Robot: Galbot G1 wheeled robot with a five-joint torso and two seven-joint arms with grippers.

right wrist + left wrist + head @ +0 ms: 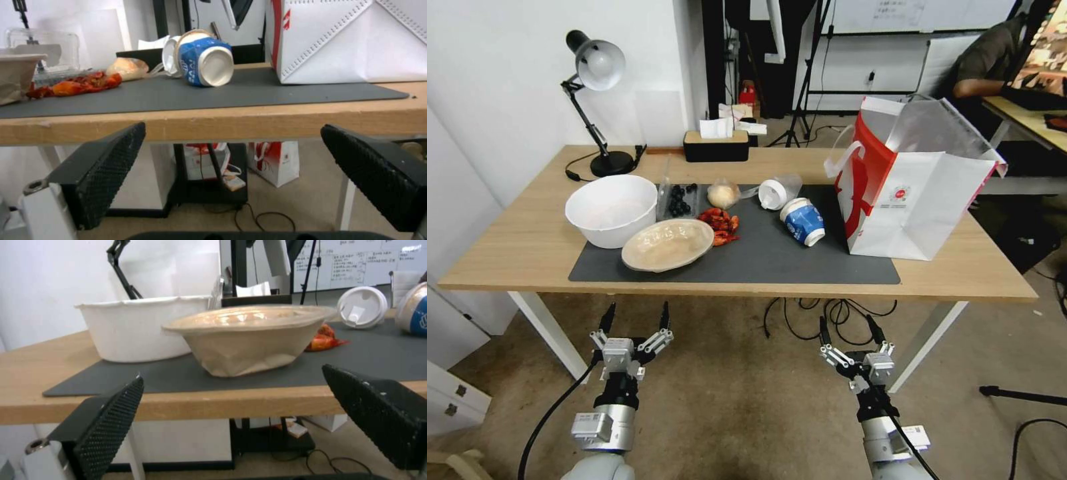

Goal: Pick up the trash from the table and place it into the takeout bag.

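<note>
Below the table (514, 260) edge, both the left gripper (635, 319) and right gripper (848, 328) hang spread, short of the trash (802, 221).

I see a light-wood desk (527, 247), matt grey mat (774, 260), glossy paper bag (920, 213), knurled black claw pads (106, 426).

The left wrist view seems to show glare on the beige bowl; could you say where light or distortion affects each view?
Left wrist view: bright glare on the beige bowl top. Head view: wide-angle bending curves the table edges. Right wrist view: blue-and-white cup evenly lit, fingertips large and near.
</note>
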